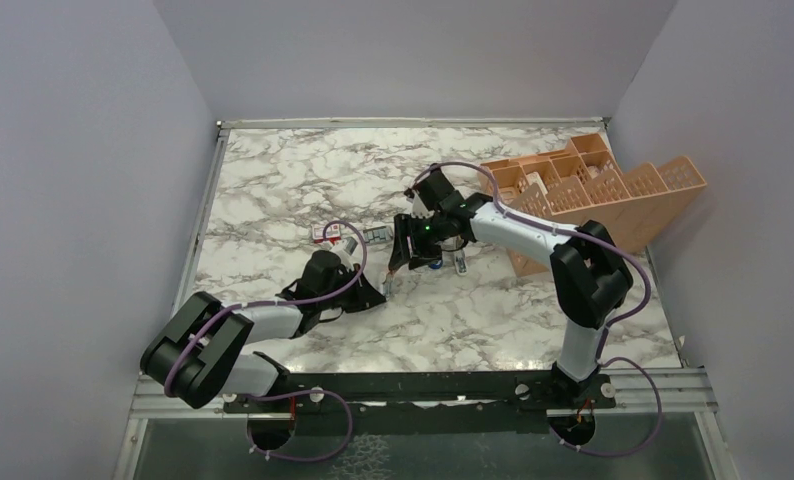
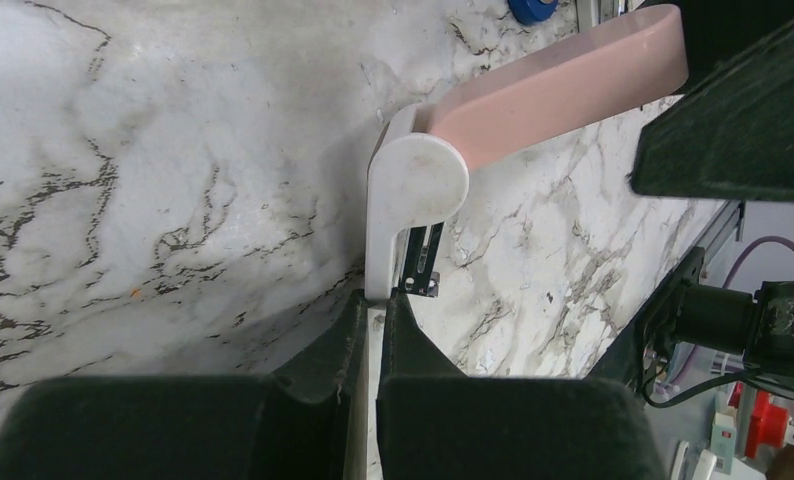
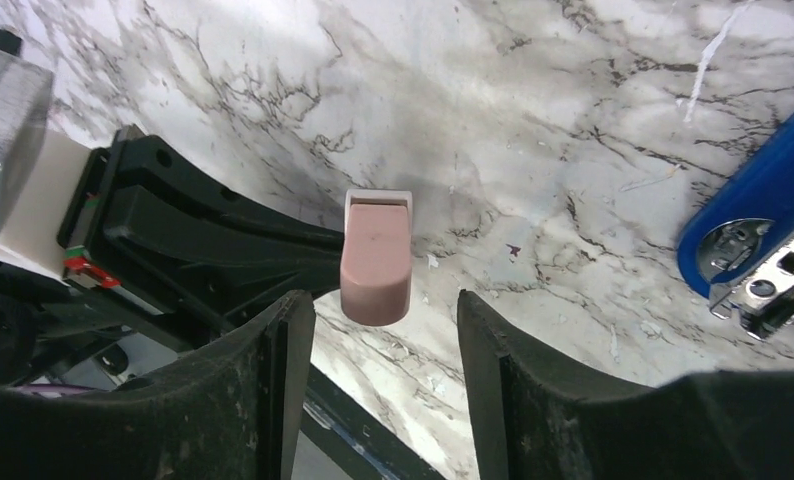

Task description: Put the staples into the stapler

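Our two claws, nose to nose.
Our left arm point(image 1: 263, 320) stretches low and forward, the left claw point(image 2: 373, 305) pinched shut on a pink-and-white plastic block point(image 2: 553, 90). Our right arm point(image 1: 533, 235) bends inward, with the right claw point(image 3: 385, 310) tipped down and its fingers parted.

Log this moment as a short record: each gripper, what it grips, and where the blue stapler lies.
left gripper: jaws shut on the white edge of a pink-and-white hinged piece
right gripper: jaws open on either side of that piece's pink end, not touching it
blue stapler: on the marble table beside the right gripper, ungripped
red-and-white box: on the table, apart from both grippers
loading: no staples seen going in
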Robot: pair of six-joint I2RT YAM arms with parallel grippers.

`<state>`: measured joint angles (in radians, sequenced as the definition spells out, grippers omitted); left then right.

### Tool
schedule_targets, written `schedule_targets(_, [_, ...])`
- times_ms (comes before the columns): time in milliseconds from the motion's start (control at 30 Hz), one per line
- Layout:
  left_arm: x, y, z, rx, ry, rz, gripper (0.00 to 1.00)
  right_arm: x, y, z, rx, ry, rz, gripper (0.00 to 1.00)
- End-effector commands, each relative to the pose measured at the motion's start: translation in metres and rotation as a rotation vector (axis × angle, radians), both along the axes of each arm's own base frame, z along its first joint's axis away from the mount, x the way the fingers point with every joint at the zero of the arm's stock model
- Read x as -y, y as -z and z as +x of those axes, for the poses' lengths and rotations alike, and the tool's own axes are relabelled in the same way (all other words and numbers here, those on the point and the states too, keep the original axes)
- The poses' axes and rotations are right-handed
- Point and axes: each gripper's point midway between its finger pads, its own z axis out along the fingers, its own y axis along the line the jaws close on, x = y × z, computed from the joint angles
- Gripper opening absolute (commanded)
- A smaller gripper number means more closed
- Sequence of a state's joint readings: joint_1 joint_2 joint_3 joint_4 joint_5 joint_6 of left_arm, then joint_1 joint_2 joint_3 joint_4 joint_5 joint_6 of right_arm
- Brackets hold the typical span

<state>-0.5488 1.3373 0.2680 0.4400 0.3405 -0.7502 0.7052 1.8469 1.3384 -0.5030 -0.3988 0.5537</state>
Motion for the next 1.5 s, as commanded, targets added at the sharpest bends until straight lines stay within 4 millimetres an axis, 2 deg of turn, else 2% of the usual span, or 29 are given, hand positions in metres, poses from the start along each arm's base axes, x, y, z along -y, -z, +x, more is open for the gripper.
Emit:
schedule_targets(0, [-0.009, 0.021, -0.013, -0.077, 0.010, 0.065, 0.00, -0.011, 0.009, -0.009, -0.025, -0.028, 0.061, 0.61])
schedule_targets(200, [-0.009, 0.022, -0.012, -0.082, 0.006, 0.066, 0.00, -0.025, 0.020, -0.015, -0.009, 0.001, 0.066, 0.64])
schedule_targets(400, [-0.009, 0.021, -0.013, -0.085, 0.004, 0.063, 0.00, -0.025, 0.044, -0.012, 0.000, 0.075, 0.025, 0.62])
schedule_targets(633, [-0.008, 0.016, -0.011, -0.071, 0.003, 0.050, 0.00, -0.023, 0.054, -0.006, 0.035, 0.107, 0.000, 0.52])
schedule_targets(800, [-0.007, 0.014, -0.011, -0.064, 0.008, 0.045, 0.04, -0.026, 0.056, -0.001, 0.054, 0.114, 0.018, 0.44])
schedule_targets(933, [-0.007, 0.014, -0.011, -0.066, 0.009, 0.044, 0.06, -0.029, 0.055, 0.000, 0.058, 0.122, 0.038, 0.33])
schedule_targets(1067, [-0.008, 0.011, -0.011, -0.078, -0.015, 0.039, 0.17, -0.020, 0.054, 0.009, 0.089, 0.163, -0.021, 0.29])
schedule_targets(1267, [-0.018, 0.001, -0.005, -0.059, -0.098, 0.053, 0.45, 0.015, 0.043, 0.039, 0.220, 0.250, -0.247, 0.29])
schedule_targets(1367, [-0.028, -0.007, 0.002, -0.026, -0.144, 0.095, 0.50, 0.027, 0.039, 0.052, 0.257, 0.273, -0.336, 0.29])
schedule_targets(1467, [-0.038, -0.015, 0.007, -0.001, -0.190, 0.134, 0.55, 0.031, 0.039, 0.058, 0.267, 0.270, -0.377, 0.29])
